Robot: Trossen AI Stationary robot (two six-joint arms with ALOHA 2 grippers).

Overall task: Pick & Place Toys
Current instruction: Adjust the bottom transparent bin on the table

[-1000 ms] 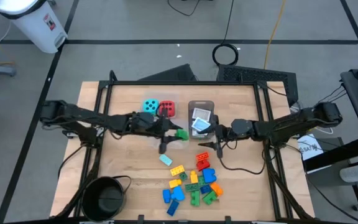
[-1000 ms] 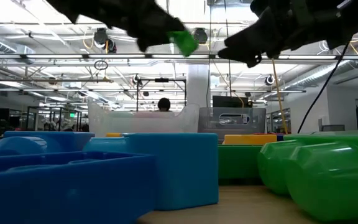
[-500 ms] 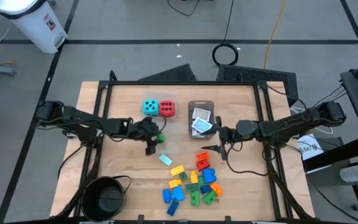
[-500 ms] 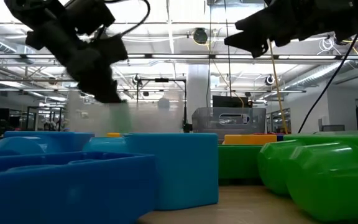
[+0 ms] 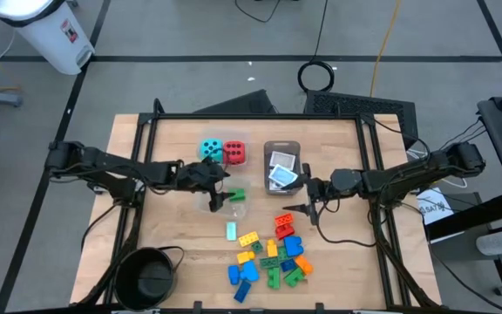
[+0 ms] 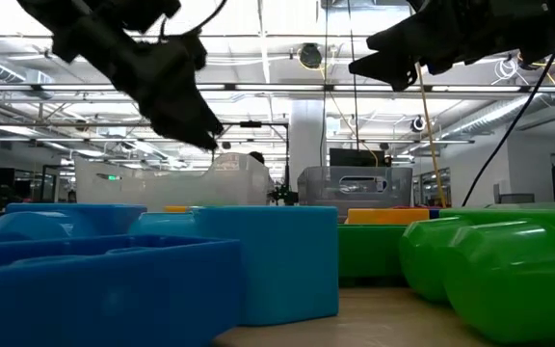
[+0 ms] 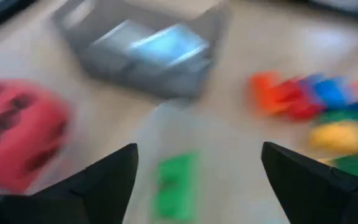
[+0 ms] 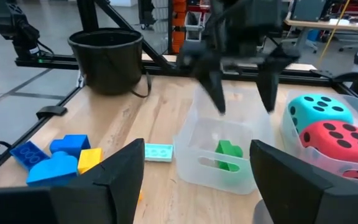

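A green brick [image 8: 229, 154] lies on the floor of a small clear tub [image 8: 199, 163] near the table's middle. My left gripper [image 8: 243, 99] hangs open just above this tub, its fingers slanting down, apart from the brick [image 7: 176, 183]. A teal die [image 5: 210, 149] and a red die [image 5: 233, 153] sit side by side in another clear tub behind it. Several small bricks [image 5: 270, 253] lie heaped near the front edge, with a pale teal brick [image 5: 231, 230] apart from them. My right gripper [image 5: 308, 207] hovers open with nothing between its fingers, right of the small tub.
A grey tray [image 5: 281, 168] holding white cards stands at the far middle, close to my right gripper. A round black bowl [image 5: 151, 275] sits at the near left corner. Bare wood lies at the table's left and right sides.
My left gripper has carried the green brick from beside the grey tray toward the table's left edge and down. It has let go, and the brick now lies in the small clear tub.
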